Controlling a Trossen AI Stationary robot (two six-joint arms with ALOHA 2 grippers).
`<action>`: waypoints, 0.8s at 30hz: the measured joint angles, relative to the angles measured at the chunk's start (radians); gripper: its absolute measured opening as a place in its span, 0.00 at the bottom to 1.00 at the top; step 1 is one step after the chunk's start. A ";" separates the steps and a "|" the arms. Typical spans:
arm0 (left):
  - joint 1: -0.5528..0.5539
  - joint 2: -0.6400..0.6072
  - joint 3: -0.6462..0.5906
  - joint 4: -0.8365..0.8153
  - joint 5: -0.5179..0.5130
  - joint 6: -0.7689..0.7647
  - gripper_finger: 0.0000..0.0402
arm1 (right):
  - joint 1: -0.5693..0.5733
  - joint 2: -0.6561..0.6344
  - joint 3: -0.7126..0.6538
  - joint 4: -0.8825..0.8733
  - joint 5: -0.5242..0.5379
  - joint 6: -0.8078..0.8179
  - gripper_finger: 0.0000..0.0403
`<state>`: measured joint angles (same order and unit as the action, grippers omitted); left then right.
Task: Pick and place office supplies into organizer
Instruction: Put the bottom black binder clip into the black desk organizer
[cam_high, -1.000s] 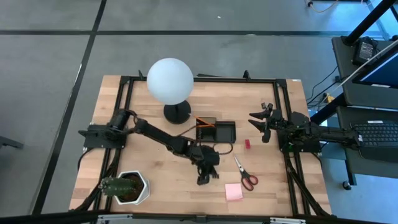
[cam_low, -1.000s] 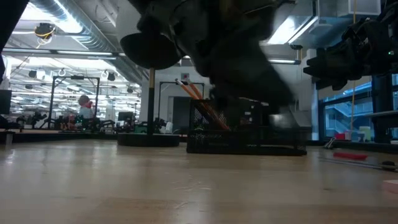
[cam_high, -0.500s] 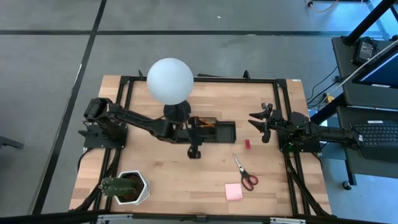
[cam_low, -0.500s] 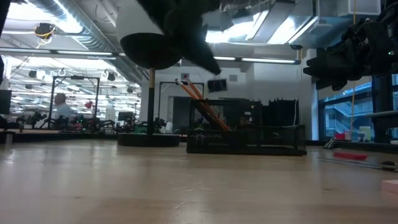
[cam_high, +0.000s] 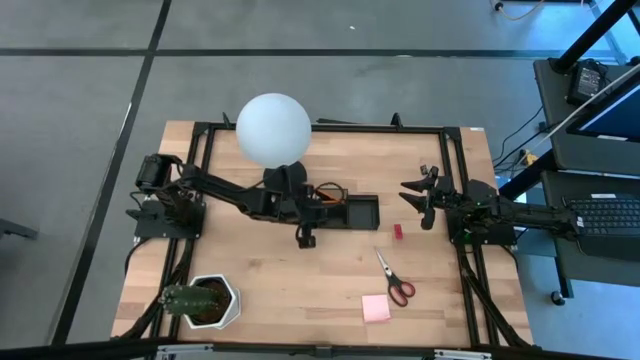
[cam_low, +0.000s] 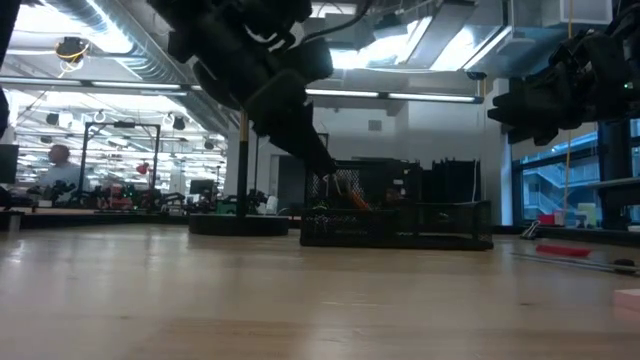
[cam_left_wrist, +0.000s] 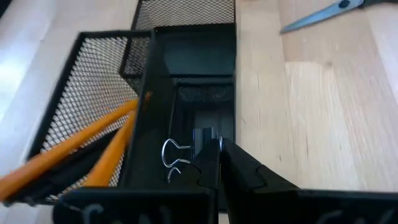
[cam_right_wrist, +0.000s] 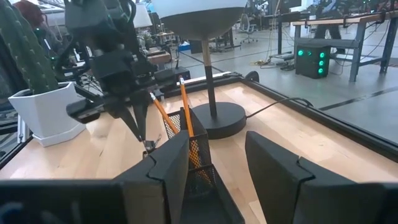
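Left end effector (cam_left_wrist: 219, 149) pinching tiny black binder clip (cam_left_wrist: 200, 140) by its wire handles above black mesh organizer (cam_left_wrist: 186, 93); light, stiff, slippery.

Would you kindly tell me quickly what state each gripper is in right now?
Left gripper: closed on a binder clip, above the organizer.
Right gripper: open, holding nothing, waiting at the table's right side.

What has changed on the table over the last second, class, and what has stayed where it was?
The left gripper, shut on a binder clip, carried it from near the scissors up to the organizer. The right gripper, sticky notes and red block stayed put.
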<state>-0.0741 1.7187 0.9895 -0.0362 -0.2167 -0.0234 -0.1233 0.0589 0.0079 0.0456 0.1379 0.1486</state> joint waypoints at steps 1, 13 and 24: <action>0.000 0.000 -0.012 0.013 0.001 0.002 0.00 | 0.000 0.000 0.000 0.000 0.000 -0.001 0.40; 0.003 0.006 -0.034 0.037 0.003 0.002 0.00 | 0.000 0.000 0.000 0.000 0.000 -0.022 0.40; 0.003 0.041 -0.035 0.018 0.062 0.003 0.00 | 0.000 0.000 0.000 0.000 0.002 -0.022 0.40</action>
<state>-0.0711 1.7595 0.9546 -0.0184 -0.1544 -0.0205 -0.1234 0.0589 0.0078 0.0456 0.1396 0.1263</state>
